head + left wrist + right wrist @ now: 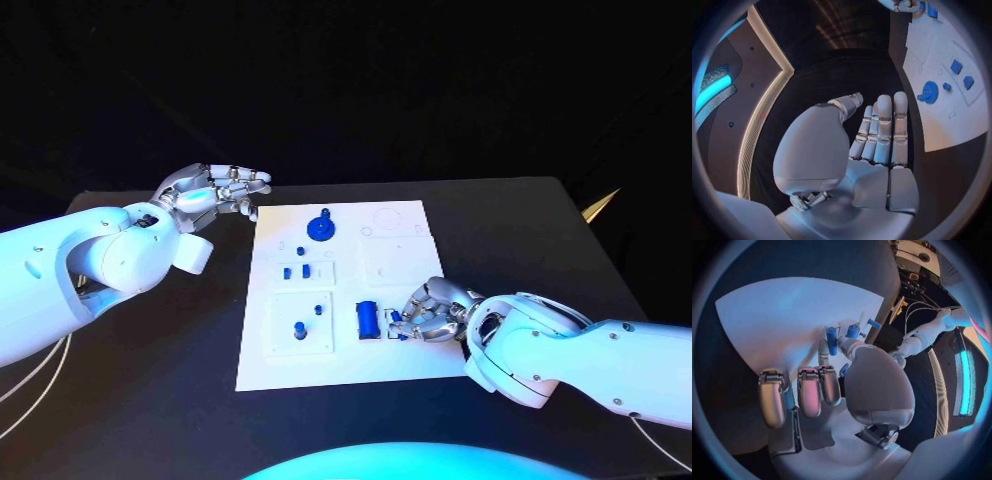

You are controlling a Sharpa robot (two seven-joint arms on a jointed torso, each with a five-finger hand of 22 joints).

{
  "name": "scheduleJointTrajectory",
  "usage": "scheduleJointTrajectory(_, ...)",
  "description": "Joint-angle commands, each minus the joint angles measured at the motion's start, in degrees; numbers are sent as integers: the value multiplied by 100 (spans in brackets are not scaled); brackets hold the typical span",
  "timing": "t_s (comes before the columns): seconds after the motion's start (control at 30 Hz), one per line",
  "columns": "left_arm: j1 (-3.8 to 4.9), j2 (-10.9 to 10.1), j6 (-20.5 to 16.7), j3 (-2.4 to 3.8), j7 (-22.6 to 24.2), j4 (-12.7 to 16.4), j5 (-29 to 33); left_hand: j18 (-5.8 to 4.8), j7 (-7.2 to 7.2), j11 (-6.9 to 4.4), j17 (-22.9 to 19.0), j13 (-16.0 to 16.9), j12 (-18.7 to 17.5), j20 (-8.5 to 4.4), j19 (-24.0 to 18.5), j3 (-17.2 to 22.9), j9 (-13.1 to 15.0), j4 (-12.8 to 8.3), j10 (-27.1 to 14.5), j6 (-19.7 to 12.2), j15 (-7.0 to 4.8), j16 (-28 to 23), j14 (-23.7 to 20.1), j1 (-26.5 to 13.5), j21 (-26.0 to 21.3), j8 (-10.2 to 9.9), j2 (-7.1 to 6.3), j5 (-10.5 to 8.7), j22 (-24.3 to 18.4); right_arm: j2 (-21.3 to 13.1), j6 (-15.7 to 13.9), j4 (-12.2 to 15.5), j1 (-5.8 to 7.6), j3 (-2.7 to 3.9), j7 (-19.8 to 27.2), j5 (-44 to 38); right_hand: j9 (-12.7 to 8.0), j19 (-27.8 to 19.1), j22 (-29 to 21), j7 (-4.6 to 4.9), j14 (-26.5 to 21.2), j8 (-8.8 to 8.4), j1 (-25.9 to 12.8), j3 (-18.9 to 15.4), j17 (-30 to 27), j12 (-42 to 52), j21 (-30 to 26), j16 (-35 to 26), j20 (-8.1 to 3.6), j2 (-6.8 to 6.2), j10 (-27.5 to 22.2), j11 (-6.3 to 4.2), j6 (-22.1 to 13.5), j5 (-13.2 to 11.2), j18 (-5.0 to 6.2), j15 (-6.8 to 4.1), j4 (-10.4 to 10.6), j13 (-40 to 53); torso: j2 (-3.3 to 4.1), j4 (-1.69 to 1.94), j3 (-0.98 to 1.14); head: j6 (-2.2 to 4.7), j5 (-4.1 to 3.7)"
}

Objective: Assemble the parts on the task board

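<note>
the left robot hand (214,190) hovers with fingers loosely apart and holds nothing, just off the far left corner of the flat white task board (418,365) on the black table (548,230). a round blue gear part (323,227) lies nearest it. the right robot hand (430,310) appears to pinch a small blue part (395,317) beside a blue cylinder (368,319); seating it seems the step in hand, calling for careful alignment.

Right hand (839,385) rests over the white task board (773,320), fingers curled down. A blue cylindrical part (832,340) stands at its fingertips; contact cannot be confirmed.
</note>
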Motion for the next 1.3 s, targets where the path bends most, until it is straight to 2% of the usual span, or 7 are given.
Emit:
scheduleJointTrajectory(0.03, 4, 10, 71, 4, 18, 16, 27, 82, -12, 3, -7, -10, 20, -8, 30, -8, -10, 29, -42, -32, 41, -16, 19, -7, -20, -11, 51, -7, -10, 57, 20, -17, -25, -8, 40, 120, -15, 599, 1508, 14, 513, -31, -87, -47, 1129, 41, 26, 9, -47, 9, 382, -16, 26, 25, -39, -31, -4, 1218, 2, -3, 2, -7, 3)
scheduleJointTrajectory(0.67, 4, 6, 91, 4, -8, 12, 27, 81, -10, 6, -8, -12, 21, -7, 32, -13, -11, 40, -45, -34, 43, -16, 19, -18, -23, -12, 51, -11, -12, 145, -26, -74, -39, -7, 65, 50, 17, 599, 1508, 9, 512, 5, -423, -150, 1126, 43, 26, 7, -49, -8, 386, -19, 58, -126, -39, -33, 83, 1221, 0, -3, 0, -10, 11)
scheduleJointTrajectory(0.77, 4, 6, 93, 4, -10, 12, 27, 81, -10, 6, -8, -12, 21, -7, 32, -13, -11, 40, -45, -34, 43, -16, 19, -18, -23, -12, 51, -11, -12, 153, -10, -85, -39, -7, 67, 38, 29, 599, 1508, 12, 513, 16, -608, -269, 1128, 41, 26, 8, -46, -79, 387, -14, 60, -437, -39, -28, 135, 1221, -1, -3, -1, -21, 11)
scheduleJointTrajectory(0.83, 4, 5, 92, 4, -12, 12, 27, 81, -9, 6, -8, -13, 21, -6, 32, -15, -12, 45, -47, -34, 44, -16, 19, -23, -25, -12, 52, -12, -13, 157, 2, -88, -39, -7, 69, 34, 33, 599, 1508, 13, 514, 17, -652, -316, 1132, 39, 26, 9, -46, -107, 386, -14, 55, -528, -39, -28, 141, 1220, -1, -2, -2, -22, 11)
scheduleJointTrajectory(0.93, 4, 4, 93, 4, -15, 11, 27, 81, -9, 6, -8, -13, 21, -6, 32, -15, -12, 45, -47, -34, 44, -16, 19, -23, -25, -12, 52, -12, -13, 162, 12, -88, -39, -7, 76, 29, 49, 599, 1508, 6, 513, 30, -821, -532, 1128, 42, 26, 7, -48, -204, 387, -19, 56, -429, -39, -32, 178, 1223, 2, 2, -3, -29, 10)
scheduleJointTrajectory(1.1, 4, 1, 94, 4, -22, 11, 27, 80, -8, 7, -9, -14, 22, -5, 32, -16, -12, 54, -47, -34, 45, -16, 19, -30, -27, -12, 58, -12, -15, 162, 8, -86, -39, -7, 97, 9, 66, 599, 1508, -5, 512, 43, -986, -804, 1124, 39, 26, 6, -55, -247, 386, -28, 49, -457, -39, -40, 197, 1224, -2, -1, -3, -33, 18)
scheduleJointTrajectory(1.3, 4, -2, 94, 4, -25, 10, 27, 80, -8, 7, -9, -14, 22, -5, 32, -16, -12, 54, -47, -34, 45, -16, 19, -30, -27, -12, 58, -12, -15, 151, 9, -78, -39, -7, 122, -31, 74, 599, 1508, -9, 513, 48, -1041, -925, 1131, 47, 26, 8, -58, -248, 389, -31, 46, -445, -39, -43, 202, 1228, -2, -3, -1, -38, 25)
